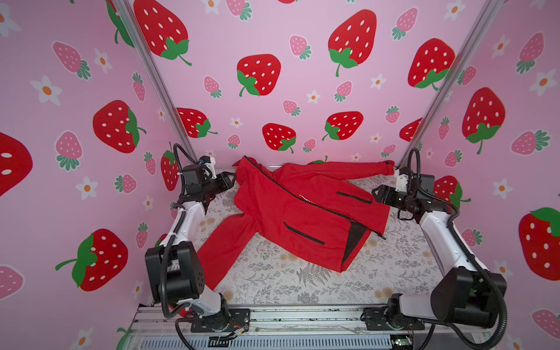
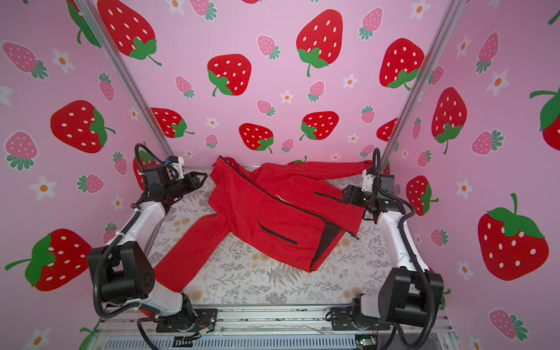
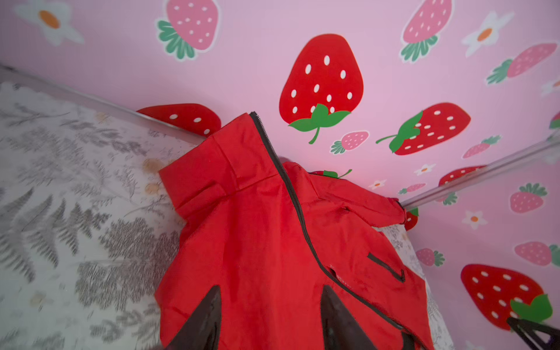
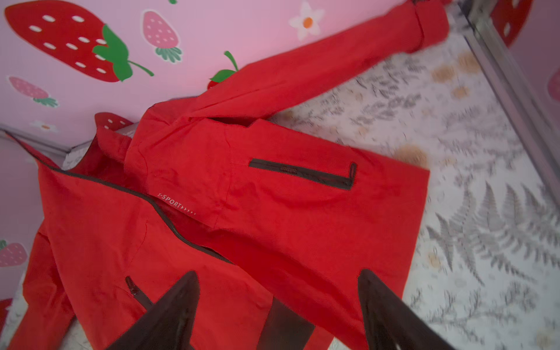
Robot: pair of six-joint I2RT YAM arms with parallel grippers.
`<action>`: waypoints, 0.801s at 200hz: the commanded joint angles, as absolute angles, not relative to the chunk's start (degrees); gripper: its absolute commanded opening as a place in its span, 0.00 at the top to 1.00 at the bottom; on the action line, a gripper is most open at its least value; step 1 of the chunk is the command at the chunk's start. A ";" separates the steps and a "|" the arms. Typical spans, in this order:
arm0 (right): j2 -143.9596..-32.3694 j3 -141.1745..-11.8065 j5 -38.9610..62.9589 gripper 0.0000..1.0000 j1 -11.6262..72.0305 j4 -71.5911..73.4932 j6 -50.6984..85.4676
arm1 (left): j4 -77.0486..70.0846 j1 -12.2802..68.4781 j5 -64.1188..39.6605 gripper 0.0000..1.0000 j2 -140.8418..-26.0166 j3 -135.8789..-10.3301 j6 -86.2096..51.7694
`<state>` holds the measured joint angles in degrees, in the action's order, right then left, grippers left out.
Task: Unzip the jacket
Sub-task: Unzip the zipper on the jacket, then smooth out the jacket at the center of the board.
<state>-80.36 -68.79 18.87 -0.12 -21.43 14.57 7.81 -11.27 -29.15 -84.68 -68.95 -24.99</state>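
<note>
Jaws apart on left gripper (image 1: 232, 178) and right gripper (image 1: 375, 192), holding nothing. Jacket (image 1: 297, 212) spread diagonally across table (image 1: 272, 281), collar by left gripper, hem near right. Front zipper (image 1: 303, 198) seemingly parted, dark lining (image 1: 356, 239) showing at hem. Likely more work left: bring both to the sleeves and close there

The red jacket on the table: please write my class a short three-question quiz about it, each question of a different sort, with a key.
1. True or false: the jacket hangs from a hook on the wall.
2. What colour is its front zipper? A white, B black, C yellow.
3. Fill the gap: the white chest lettering reads ____.

Key: 1 false; 2 B; 3 X-SPORT.
</note>
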 commanded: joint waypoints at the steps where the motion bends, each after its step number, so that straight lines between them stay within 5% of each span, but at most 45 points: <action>1: -87.10 -75.70 20.32 0.19 1.13 -22.93 3.65 | 27.94 -11.51 -22.07 0.40 -79.56 -64.28 -39.50; 42: -97.68 -87.93 19.12 0.21 2.38 -31.31 -3.57 | 22.21 -11.19 -33.37 0.26 -68.62 -43.47 -57.43; 87: -102.26 -90.47 16.00 0.21 2.55 -28.61 -9.68 | 22.02 -9.60 -30.97 0.21 -72.16 -42.08 -52.51; 160: -107.33 -95.27 12.83 0.21 3.08 -31.74 -11.31 | 8.03 1.47 -23.29 0.10 -63.63 -28.44 -82.75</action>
<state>-107.39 -95.22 14.31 2.46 -30.09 -9.50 13.26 -0.73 -28.93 -68.60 -30.46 -68.86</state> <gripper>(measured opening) 0.789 0.896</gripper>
